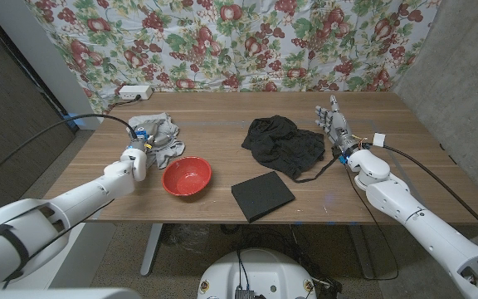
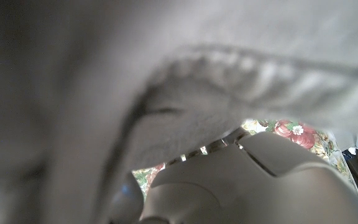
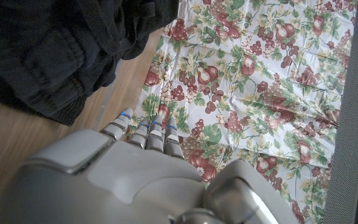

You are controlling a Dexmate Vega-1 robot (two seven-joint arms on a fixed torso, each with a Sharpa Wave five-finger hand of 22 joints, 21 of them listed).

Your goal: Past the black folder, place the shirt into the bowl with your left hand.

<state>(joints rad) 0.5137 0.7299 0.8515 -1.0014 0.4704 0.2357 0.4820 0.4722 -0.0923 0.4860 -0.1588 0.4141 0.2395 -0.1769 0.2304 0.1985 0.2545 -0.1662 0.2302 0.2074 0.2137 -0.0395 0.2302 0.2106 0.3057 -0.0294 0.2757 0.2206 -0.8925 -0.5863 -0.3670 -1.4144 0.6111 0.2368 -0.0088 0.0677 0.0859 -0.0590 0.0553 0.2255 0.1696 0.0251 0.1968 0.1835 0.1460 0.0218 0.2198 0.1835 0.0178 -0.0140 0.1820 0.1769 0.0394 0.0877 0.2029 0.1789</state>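
Left hand (image 1: 139, 149) is at the grey shirt (image 1: 163, 133), apparently gripping its edge though the fingers are hidden by cloth, so the grasp step seems underway, and next it must lift and carry it to the red bowl (image 1: 187, 176) just beside.

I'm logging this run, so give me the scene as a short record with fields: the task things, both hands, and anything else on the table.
shirt: grey shirt, crumpled at the table's left, behind the bowl
bowl: red bowl, empty, near the front edge
folder: black folder, flat, right of the bowl
left hand: left hand on the shirt; grasp unclear
right hand: right hand upright, fingers apart, holding nothing
other: black garment mid-table
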